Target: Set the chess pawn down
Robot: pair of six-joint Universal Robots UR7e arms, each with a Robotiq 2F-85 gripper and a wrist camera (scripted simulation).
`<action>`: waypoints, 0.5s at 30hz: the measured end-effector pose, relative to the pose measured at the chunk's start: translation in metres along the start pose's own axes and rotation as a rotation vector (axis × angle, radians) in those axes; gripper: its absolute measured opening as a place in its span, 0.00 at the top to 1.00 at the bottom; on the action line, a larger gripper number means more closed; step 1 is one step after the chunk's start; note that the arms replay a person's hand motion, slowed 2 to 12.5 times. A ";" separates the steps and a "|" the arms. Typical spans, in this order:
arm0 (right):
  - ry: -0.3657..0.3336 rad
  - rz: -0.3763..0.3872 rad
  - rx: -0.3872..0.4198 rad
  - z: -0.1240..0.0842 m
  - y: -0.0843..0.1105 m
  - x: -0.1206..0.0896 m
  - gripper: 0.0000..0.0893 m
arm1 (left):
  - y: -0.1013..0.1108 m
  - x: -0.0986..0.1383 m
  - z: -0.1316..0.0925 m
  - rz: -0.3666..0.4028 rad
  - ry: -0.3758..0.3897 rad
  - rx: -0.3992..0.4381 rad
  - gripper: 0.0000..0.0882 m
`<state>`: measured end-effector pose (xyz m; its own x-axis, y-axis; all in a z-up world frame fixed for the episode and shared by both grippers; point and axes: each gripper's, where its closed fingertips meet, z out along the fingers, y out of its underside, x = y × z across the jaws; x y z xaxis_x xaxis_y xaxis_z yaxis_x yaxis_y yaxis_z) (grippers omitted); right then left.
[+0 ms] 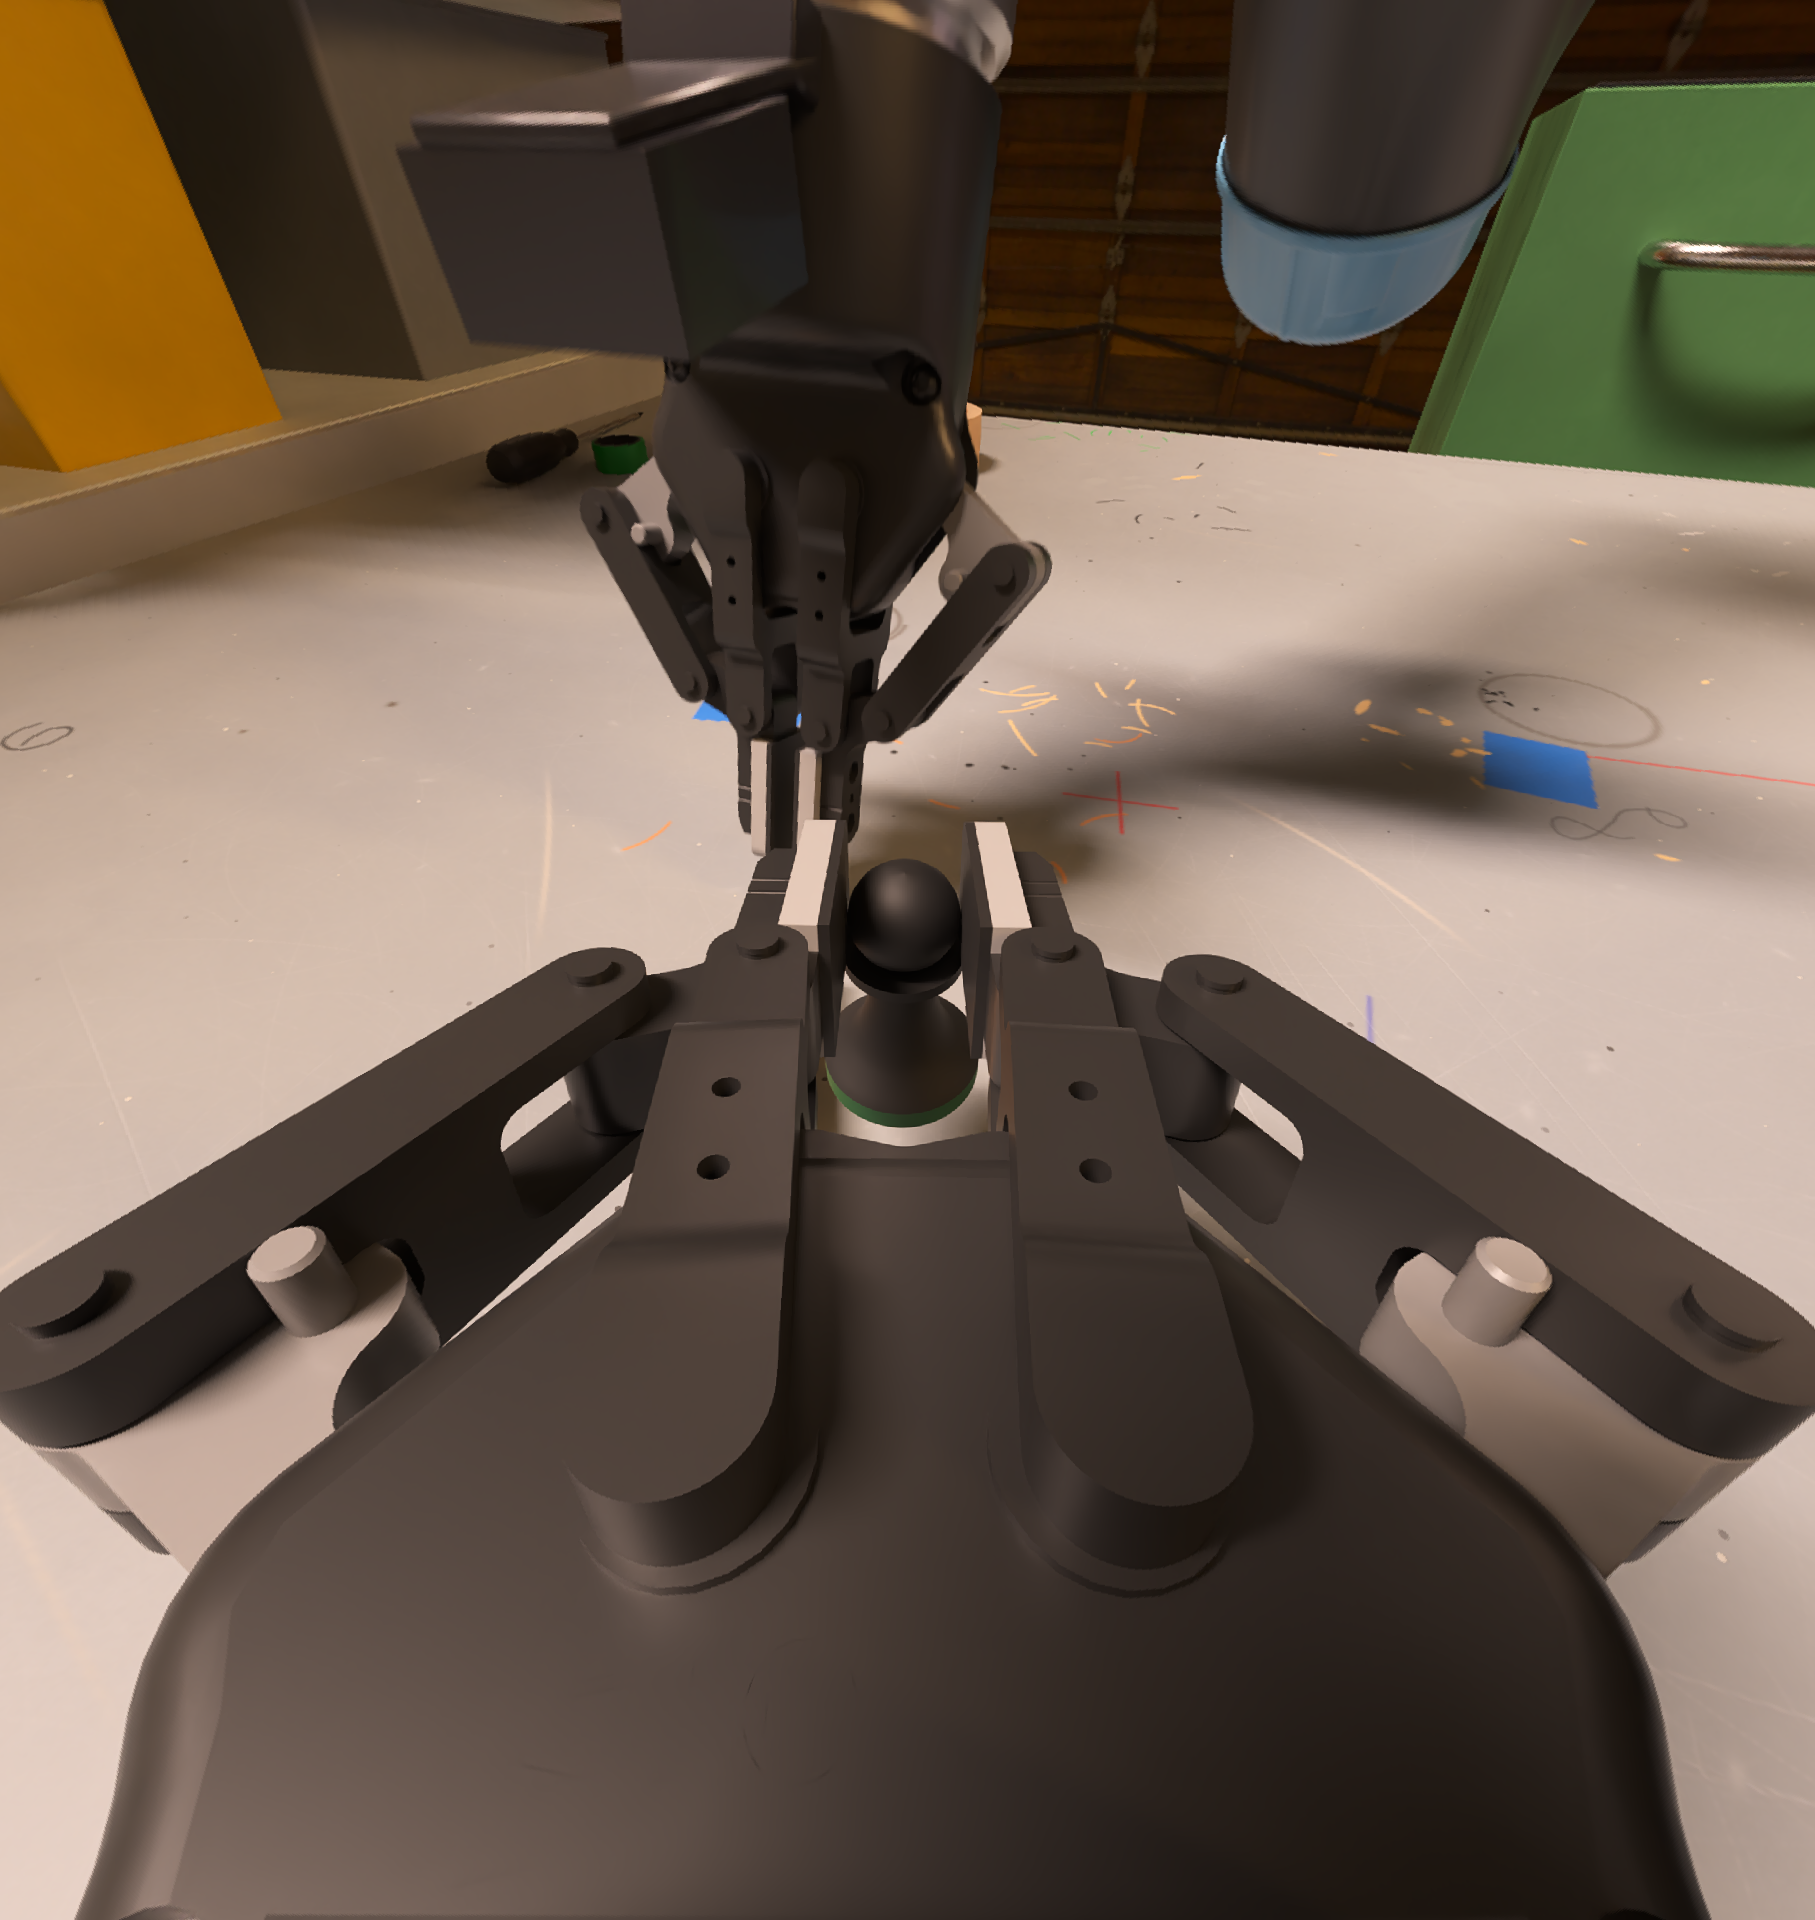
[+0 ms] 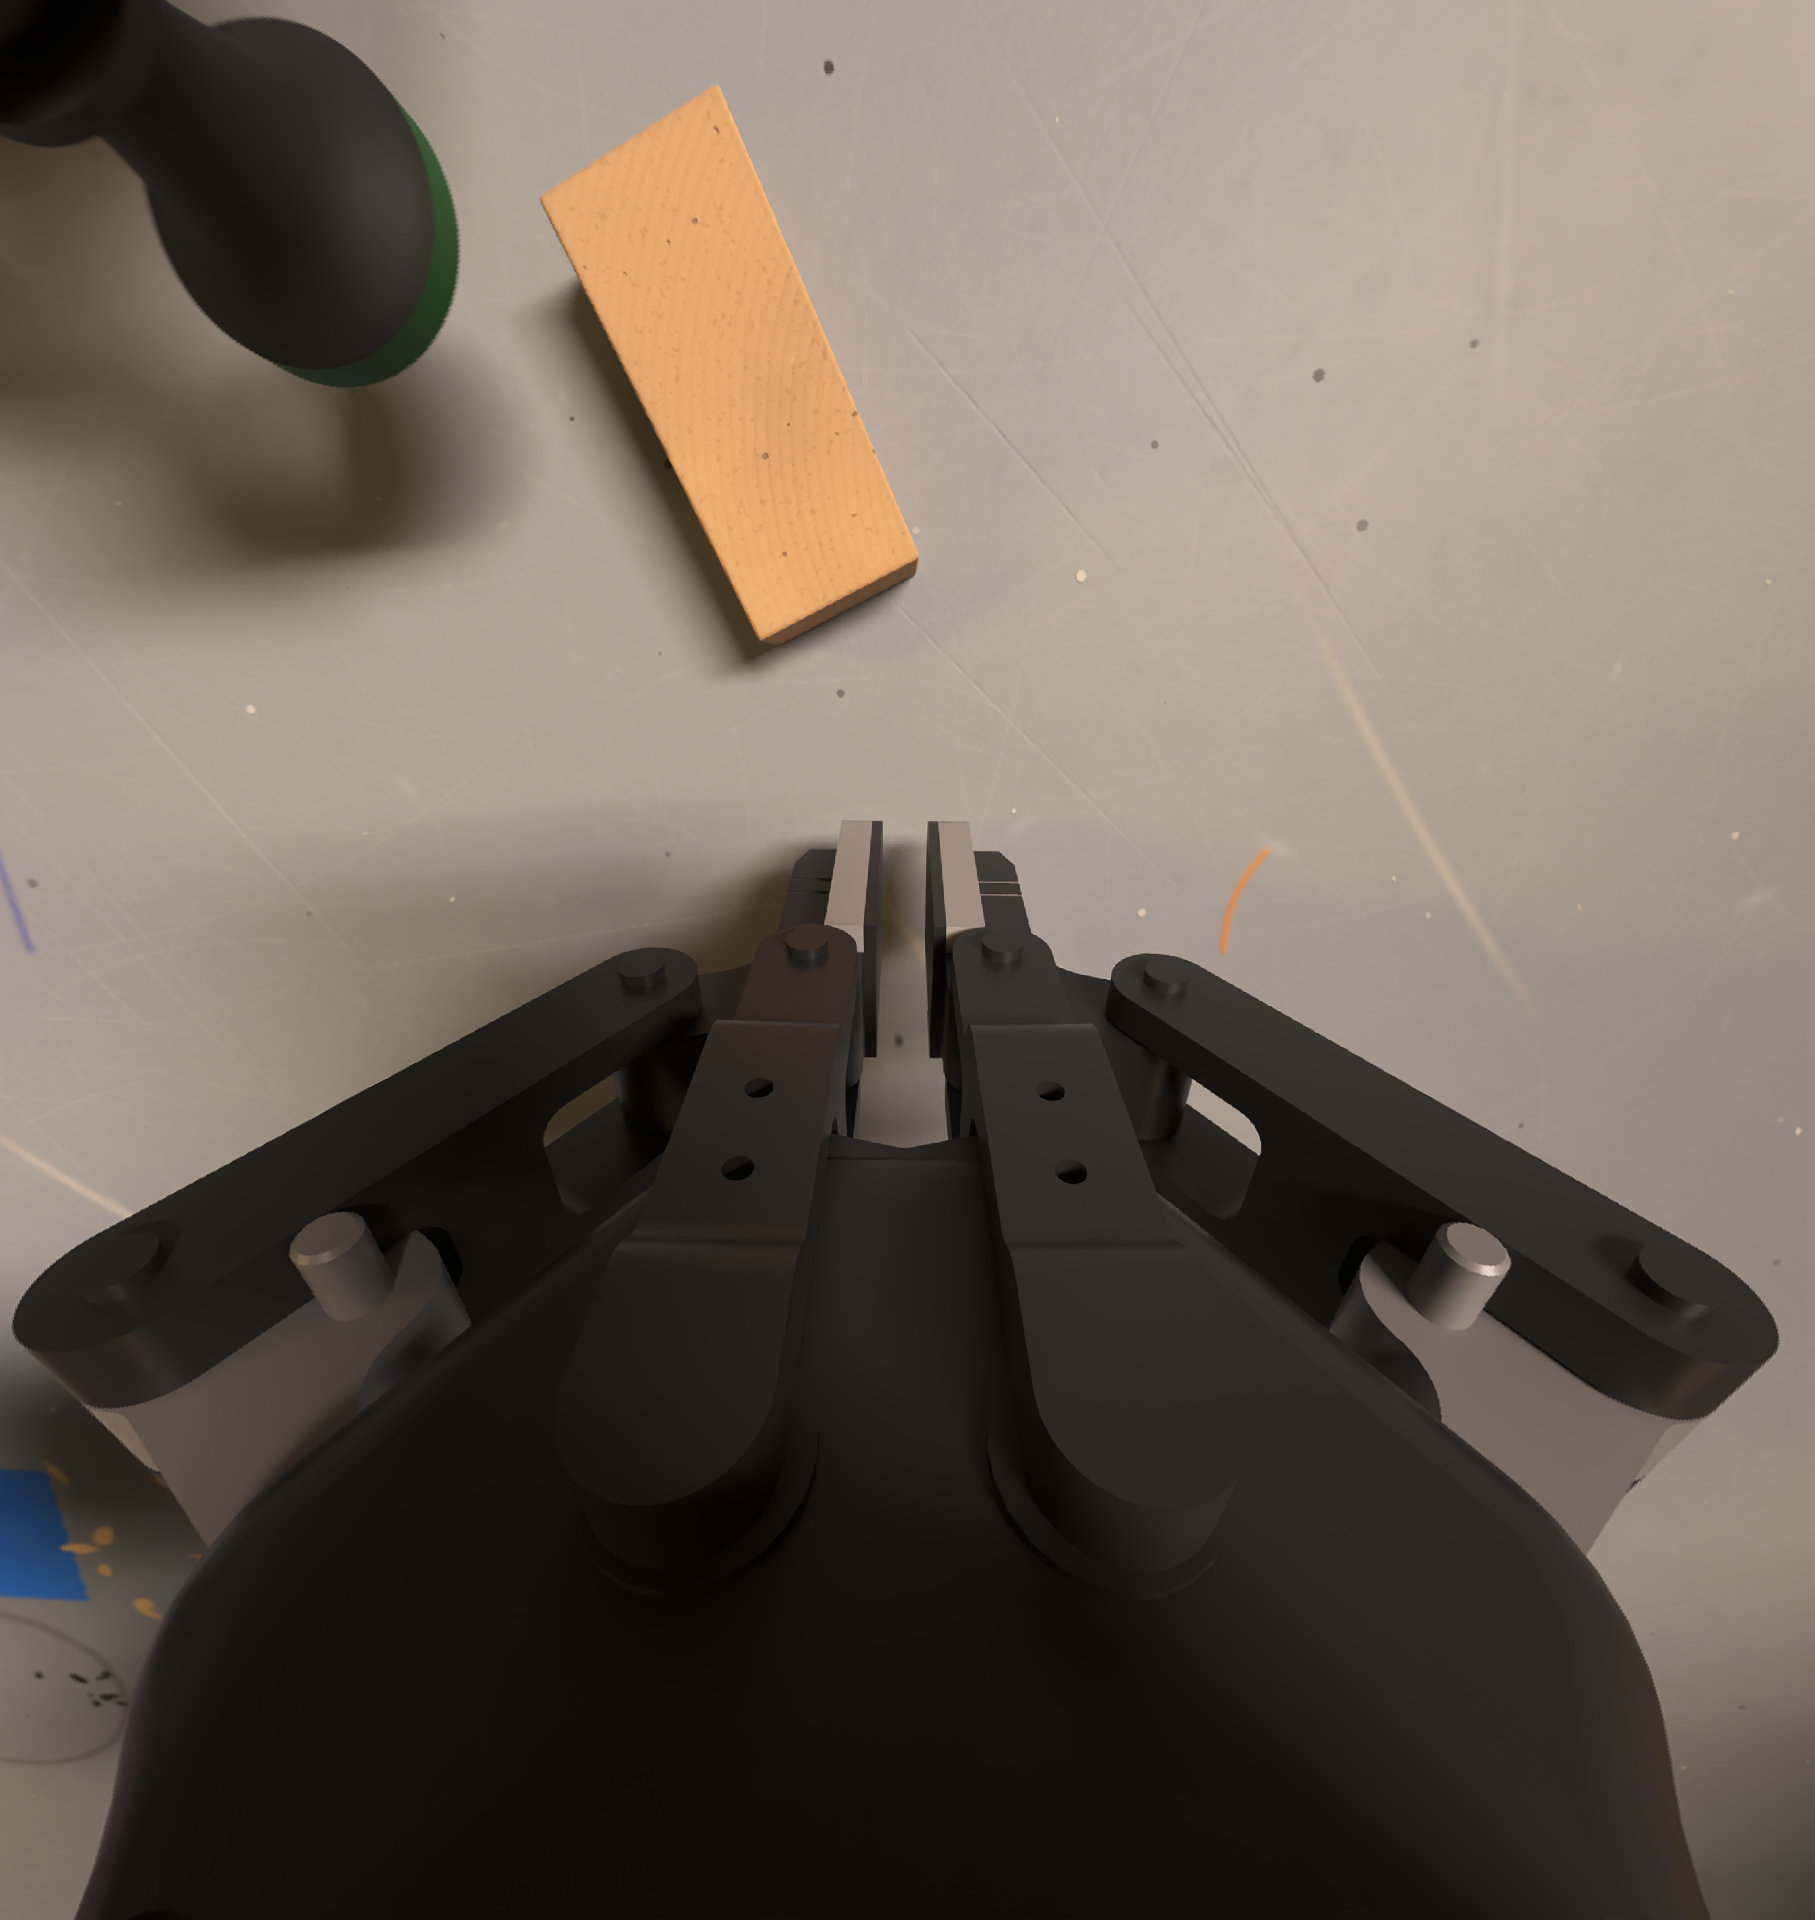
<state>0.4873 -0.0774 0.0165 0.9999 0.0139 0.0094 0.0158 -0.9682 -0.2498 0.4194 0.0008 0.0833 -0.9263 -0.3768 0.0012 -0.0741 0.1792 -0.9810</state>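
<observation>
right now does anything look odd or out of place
Only the chess pawn: it is held roughly upright between the left gripper fingers, above the table, not yet set down. The wooden block lies flat, nothing spilled or broken.

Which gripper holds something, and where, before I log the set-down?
The left gripper holds the chess pawn, fingers closed on its round head. The right gripper holds nothing.

**Desk surface: condition and items**

Grey desk (image 2: 1402,312), scratched, flecked with orange and dark specks, pencilled circles. Lying flat: tan wooden block (image 2: 726,364). Stuck down: blue tape square (image 1: 1539,767). Near the far edge: black-handled screwdriver (image 1: 531,454) beside a small green cap (image 1: 619,453).
</observation>
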 end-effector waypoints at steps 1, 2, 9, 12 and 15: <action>-0.001 0.006 0.012 -0.003 0.000 -0.001 0.92 | 0.000 0.000 0.000 0.002 0.000 -0.002 0.78; -0.003 0.014 0.026 -0.007 0.001 -0.002 0.92 | 0.000 0.000 0.001 0.003 0.000 -0.004 0.78; -0.022 0.032 0.124 -0.035 0.007 -0.022 0.92 | 0.007 0.002 0.005 0.024 -0.003 -0.059 0.78; -0.029 0.010 0.133 -0.043 0.015 -0.033 0.92 | 0.010 0.005 0.008 0.039 0.010 -0.080 0.78; -0.019 -0.015 0.120 -0.046 0.026 -0.041 0.92 | 0.011 0.008 0.011 0.052 0.022 -0.086 0.78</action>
<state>0.4466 -0.1150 0.0542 0.9994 0.0337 -0.0037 0.0300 -0.9310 -0.3638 0.4151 -0.0102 0.0705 -0.9375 -0.3453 -0.0439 -0.0567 0.2759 -0.9595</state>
